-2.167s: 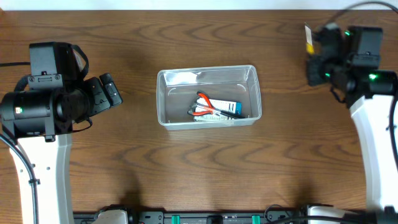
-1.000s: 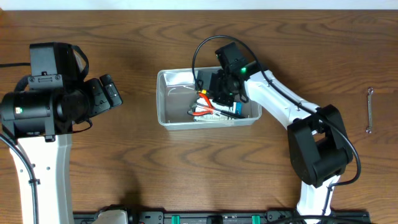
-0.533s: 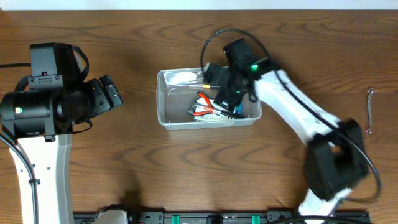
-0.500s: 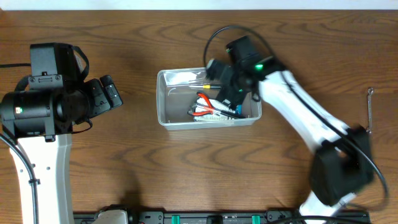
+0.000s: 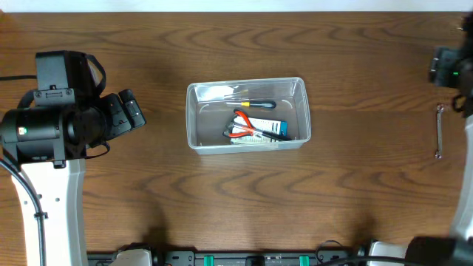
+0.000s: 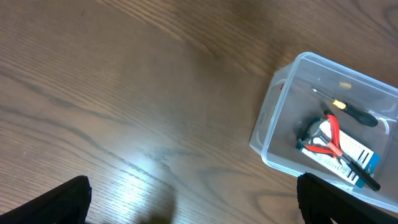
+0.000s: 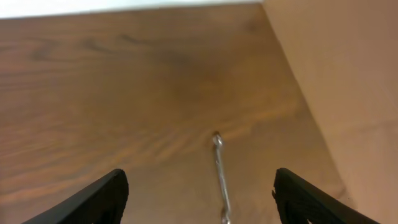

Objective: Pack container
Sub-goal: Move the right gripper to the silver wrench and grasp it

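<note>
A: What has changed in the last half second?
B: The right arm (image 5: 449, 68) has pulled back from over the container (image 5: 194, 122) to the desk's (image 5: 148, 192) right edge. A screwdriver (image 5: 255, 105) now lies inside.
A: And the jaws?
B: The right jaws and the left jaws are both spread wide, holding nothing.
A: The container?
B: Clear plastic, mid-desk. Nearest lies a white-and-blue box (image 5: 272, 128) with red pliers (image 5: 242, 124) across it, and the screwdriver is by the far wall.
A: Anything else?
B: A wrench (image 5: 438, 133) on bare wood at the right, showing between the right wrist's fingertips
</note>
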{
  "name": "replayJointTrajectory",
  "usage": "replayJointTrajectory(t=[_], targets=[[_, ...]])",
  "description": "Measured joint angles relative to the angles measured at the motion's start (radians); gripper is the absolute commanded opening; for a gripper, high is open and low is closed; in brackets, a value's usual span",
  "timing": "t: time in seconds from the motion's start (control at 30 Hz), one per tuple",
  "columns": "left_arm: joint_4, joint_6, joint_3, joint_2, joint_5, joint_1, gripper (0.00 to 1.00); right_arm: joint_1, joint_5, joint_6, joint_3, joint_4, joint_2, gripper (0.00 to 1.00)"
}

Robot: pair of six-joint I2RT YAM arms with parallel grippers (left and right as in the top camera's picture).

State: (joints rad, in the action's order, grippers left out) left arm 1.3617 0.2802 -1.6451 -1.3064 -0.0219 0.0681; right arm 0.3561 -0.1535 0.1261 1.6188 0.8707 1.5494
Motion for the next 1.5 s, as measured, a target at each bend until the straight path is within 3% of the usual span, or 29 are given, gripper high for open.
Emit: replayJointTrajectory(t=[0.3, 0.67, 1.33, 1.5], targets=[[0.005, 0.000, 0.000, 0.000, 0.000, 0.000, 0.98, 0.155, 0.041, -0.031, -0.004, -0.014, 0.320, 0.68], [0.022, 0.000, 0.000, 0.000, 0.000, 0.000, 0.98, 0.182, 0.052, -0.005, -0.005, -0.032, 0.540, 0.72], [0.023, 0.000, 0.001, 0.000, 0.000, 0.000, 0.98, 0.299, 0.151, 0.078, -0.002, -0.087, 0.657, 0.70], [0.023, 0.000, 0.001, 0.000, 0.000, 0.000, 0.98, 0.300, 0.182, 0.081, 0.003, -0.084, 0.665, 0.66]])
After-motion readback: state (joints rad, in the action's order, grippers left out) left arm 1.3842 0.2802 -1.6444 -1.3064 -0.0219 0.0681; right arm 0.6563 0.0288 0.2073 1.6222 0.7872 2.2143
